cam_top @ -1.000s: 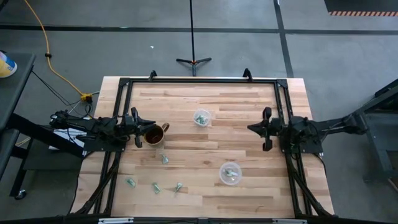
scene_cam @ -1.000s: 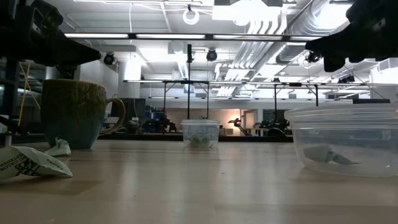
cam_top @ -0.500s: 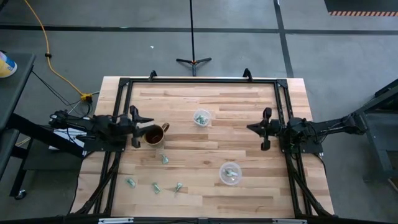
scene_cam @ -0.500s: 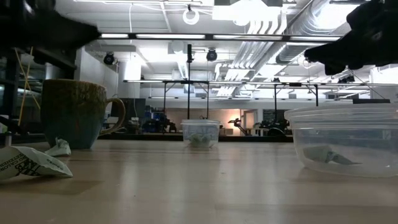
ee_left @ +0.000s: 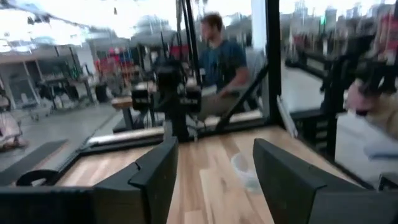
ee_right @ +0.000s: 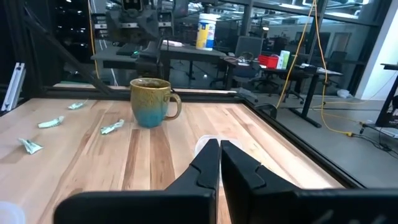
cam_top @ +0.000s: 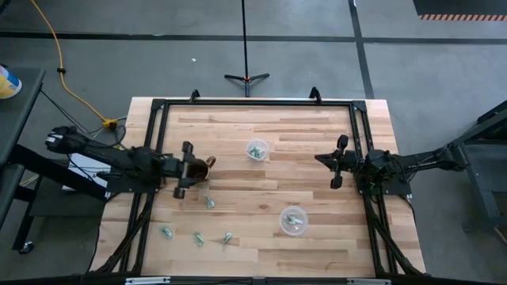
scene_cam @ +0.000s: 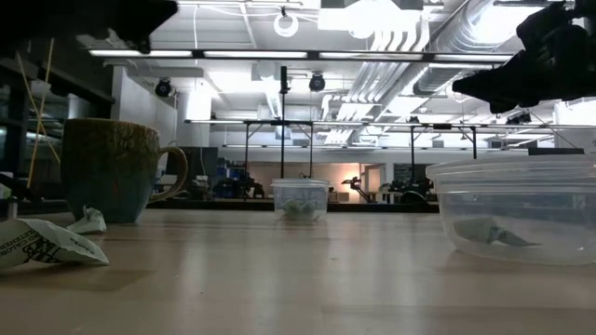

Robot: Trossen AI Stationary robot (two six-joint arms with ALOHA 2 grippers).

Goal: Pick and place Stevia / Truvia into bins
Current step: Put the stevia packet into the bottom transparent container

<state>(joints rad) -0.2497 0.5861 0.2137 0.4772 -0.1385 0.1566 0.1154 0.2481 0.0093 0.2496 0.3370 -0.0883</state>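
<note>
Small dark print ran along the crumpled packet (scene_cam: 42, 244) nearest the low camera, too small to read; nothing else carried legible writing.

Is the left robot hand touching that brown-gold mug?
No. In the high view the left hand overlaps the brown-gold ceramic mug, but the low view shows the arm above the mug, its fingers unseen.

Two clear cups stand on the tabletop (cam_top: 317, 131): one (cam_top: 257, 149) near twelve o'clock, one (cam_top: 293, 220) toward five. One brown mug (cam_top: 198, 168) sits at nine. Four loose packets (cam_top: 209, 203) (cam_top: 166, 232) (cam_top: 199, 237) (cam_top: 227, 237) lie toward seven.
</note>
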